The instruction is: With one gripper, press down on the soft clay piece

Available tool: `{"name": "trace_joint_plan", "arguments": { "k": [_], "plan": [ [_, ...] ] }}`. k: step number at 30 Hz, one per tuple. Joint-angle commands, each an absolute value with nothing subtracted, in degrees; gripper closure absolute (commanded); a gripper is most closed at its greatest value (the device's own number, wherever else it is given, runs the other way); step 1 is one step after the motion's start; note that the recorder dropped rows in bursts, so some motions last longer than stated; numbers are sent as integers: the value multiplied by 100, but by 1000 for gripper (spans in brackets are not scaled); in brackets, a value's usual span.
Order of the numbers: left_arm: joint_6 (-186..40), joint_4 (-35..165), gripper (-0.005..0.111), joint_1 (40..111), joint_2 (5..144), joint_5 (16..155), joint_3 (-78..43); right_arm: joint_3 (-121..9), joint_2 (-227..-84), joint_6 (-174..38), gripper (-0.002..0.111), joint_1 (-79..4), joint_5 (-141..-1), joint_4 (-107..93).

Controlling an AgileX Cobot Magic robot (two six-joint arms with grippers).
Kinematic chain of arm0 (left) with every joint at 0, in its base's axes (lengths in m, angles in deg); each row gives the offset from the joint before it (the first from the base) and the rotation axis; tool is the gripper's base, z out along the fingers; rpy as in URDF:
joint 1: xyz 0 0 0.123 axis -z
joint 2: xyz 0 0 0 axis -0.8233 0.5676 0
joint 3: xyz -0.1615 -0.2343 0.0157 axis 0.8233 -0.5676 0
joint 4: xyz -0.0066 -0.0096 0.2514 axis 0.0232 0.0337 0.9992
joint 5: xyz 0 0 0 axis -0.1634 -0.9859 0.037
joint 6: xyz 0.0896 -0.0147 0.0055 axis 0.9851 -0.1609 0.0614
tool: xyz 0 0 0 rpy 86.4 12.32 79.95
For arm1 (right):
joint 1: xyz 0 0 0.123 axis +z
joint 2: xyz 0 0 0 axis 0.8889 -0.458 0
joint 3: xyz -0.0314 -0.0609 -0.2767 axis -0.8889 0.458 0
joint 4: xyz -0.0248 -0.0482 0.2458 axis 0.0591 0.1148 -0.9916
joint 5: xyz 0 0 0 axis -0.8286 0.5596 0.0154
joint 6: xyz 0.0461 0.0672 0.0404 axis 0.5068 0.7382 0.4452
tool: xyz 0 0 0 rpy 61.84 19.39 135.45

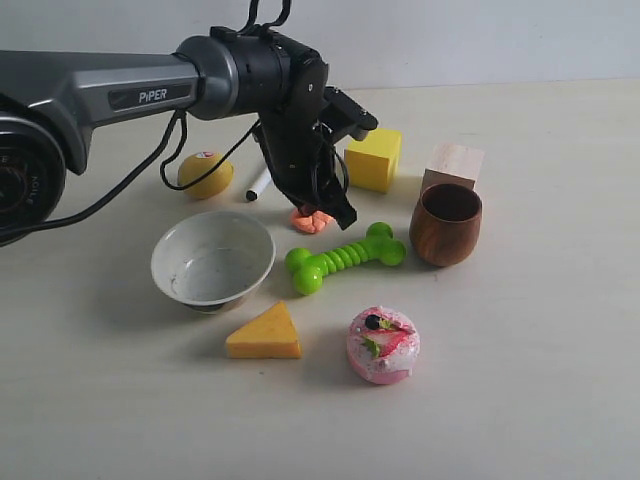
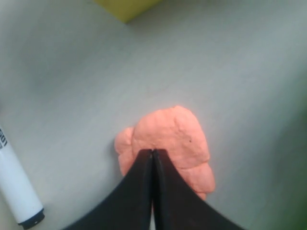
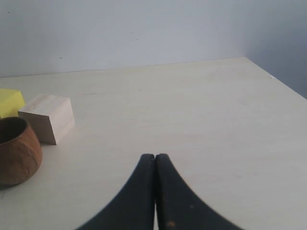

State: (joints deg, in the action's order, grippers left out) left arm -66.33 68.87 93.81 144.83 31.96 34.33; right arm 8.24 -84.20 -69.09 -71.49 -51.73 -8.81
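Observation:
The soft clay piece [image 1: 312, 221] is a small salmon-orange lump on the table, between the green bone toy and the yellow cube. My left gripper [image 1: 345, 215] reaches down onto it from the PiPER arm. In the left wrist view the clay [image 2: 175, 139] is wrinkled and flattish, and the left gripper [image 2: 153, 152] is shut with its tips resting on the clay's top. My right gripper [image 3: 155, 156] is shut with nothing in it, over bare table, and does not show in the exterior view.
Around the clay lie a white marker [image 1: 259, 184], a lemon [image 1: 205, 174], a yellow cube [image 1: 374, 158], a wooden block [image 1: 452, 165], a wooden cup [image 1: 446, 223], a green bone toy [image 1: 345, 257], a white bowl [image 1: 212, 260], a cheese wedge [image 1: 265, 334] and a pink cake puck [image 1: 383, 344].

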Motion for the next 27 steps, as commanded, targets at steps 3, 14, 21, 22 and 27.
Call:
{"name": "trace_joint_plan", "arguments": {
  "k": [3,14,21,22,27],
  "plan": [
    [-6423,6404,107,9376,14924,3099,3321,854,-8388,-6915,108,-7138,-5211,-900],
    [-6386,6404,107,9376,15305,2990,3321,854,-8388,-6915,108,-7138,-5236,-900],
    [-6386,6404,107,9376,15331,3015,3321,854,-8388,-6915,108,-7138,-5236,-900],
    [-6386,6404,107,9376,15341,3014,3321,854,-8388,-6915,108,-7138,-5236,-900],
    [-6386,6404,107,9376,15341,3014,3321,854,-8388,-6915,108,-7138,-5236,-900]
  ]
}}
